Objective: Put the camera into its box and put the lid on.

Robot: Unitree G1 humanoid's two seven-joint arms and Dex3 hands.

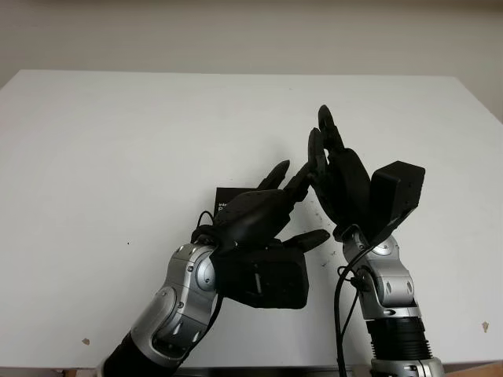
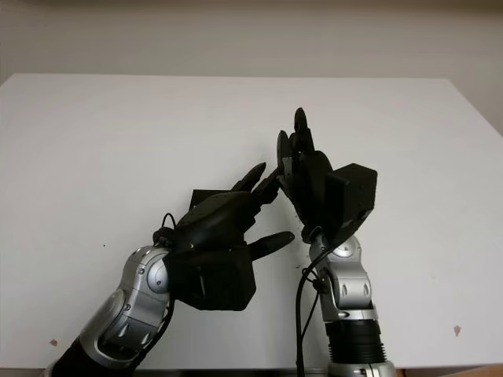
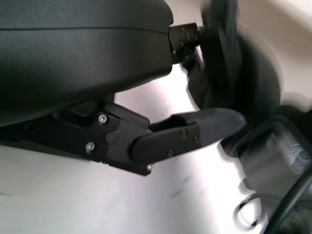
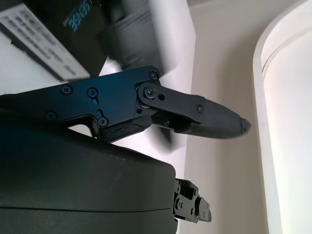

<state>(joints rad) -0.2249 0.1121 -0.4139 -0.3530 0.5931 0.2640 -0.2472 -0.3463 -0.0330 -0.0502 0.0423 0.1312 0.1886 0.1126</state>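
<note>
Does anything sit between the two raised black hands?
No object: in the left eye view the left hand and upright right hand nearly meet with the left fingertips at the base of the right fingers, to the right of the black printed box, both open.

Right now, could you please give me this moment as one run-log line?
left hand: open, above black box | right hand: open, raised beside left | box: on white table, mostly hidden | lid step: cannot tell

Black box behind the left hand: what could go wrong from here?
1. The left hand covers most of the black box, so any grasp would be aimed with little of the box visible.
2. The right hand, open and raised, is close beside the left; the fingers could collide.
</note>
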